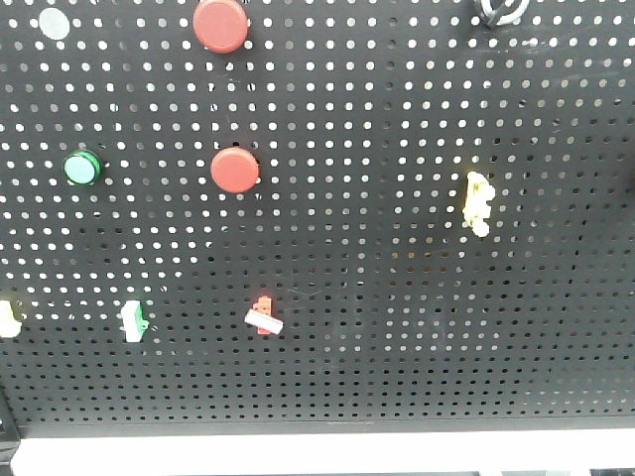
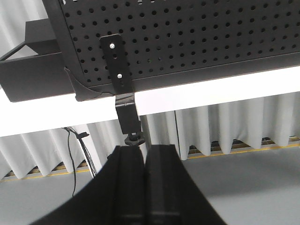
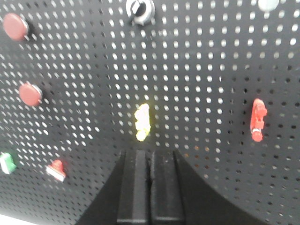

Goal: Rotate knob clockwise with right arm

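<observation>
One knob (image 3: 139, 10) is showing you a black center inside a shiny silver ring, top edge of pegboard (image 3: 206, 70) | right gripper (image 3: 150, 187) is sitting clenched below yellow switch (image 3: 142, 122), well apart from knob | left gripper (image 2: 144, 187) clenched.

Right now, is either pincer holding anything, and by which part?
Nothing is held. The right pincer is shut on air, short of the knob. The left pincer is shut too, empty.
</observation>
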Motion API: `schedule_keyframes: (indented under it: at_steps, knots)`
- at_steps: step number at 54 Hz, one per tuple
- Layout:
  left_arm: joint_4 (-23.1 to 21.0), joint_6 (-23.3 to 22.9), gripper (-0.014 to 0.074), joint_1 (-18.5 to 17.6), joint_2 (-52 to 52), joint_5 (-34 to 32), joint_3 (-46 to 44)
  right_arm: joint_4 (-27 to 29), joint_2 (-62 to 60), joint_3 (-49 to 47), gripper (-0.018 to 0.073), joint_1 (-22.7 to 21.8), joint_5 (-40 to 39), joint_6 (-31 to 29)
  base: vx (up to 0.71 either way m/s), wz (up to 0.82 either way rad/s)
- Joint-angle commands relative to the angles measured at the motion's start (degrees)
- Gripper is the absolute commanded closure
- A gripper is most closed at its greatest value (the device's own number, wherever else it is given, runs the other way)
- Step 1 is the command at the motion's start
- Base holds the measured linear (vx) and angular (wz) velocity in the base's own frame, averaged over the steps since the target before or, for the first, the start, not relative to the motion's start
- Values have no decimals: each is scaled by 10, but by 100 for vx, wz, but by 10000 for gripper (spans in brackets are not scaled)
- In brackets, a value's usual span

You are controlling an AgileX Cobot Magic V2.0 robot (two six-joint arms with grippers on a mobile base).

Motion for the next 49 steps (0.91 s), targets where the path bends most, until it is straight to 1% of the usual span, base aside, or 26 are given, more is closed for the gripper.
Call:
schedule_keyframes:
  at_steps: [1,3,6,12,17,22,28,31,38,42,49]
  knots:
    - [-5,-1,603,-2,-9,-44,15,-1,-3,-15,568,-3,-54,-28,0,0]
    - [-5,-1,603,-2,-9,-44,15,0,-15,-8,568,-9,-66,-39,0,0]
    - [-5,-1,603,-2,-9,-44,15,1,-39,16,568,-29,-96,-38,0,0]
    - [-5,-1,603,-2,-9,-44,15,1,-112,104,568,-92,-173,-38,0,0]
    - [-5,-1,603,-2,-9,-44,15,0,-184,178,568,-130,-221,-38,0,0]
    - [-5,-1,603,-2,-9,-44,15,3,-242,232,568,-158,-221,-38,0,0]
    - [-5,-1,603,-2,-9,-44,15,20,-297,275,568,-188,-219,-38,0,0]
    - [-5,-1,603,-2,-9,-44,15,30,-300,292,568,-207,-219,-41,0,0]
    - [-5,-1,603,-2,-10,-44,15,31,-299,320,568,-239,-199,-43,0,0]
    - [-5,-1,603,-2,-10,-44,15,31,-299,344,568,-248,-201,-43,0,0]
    - [-5,-1,603,-2,-10,-44,15,32,-299,391,568,-247,-214,-43,0,0]
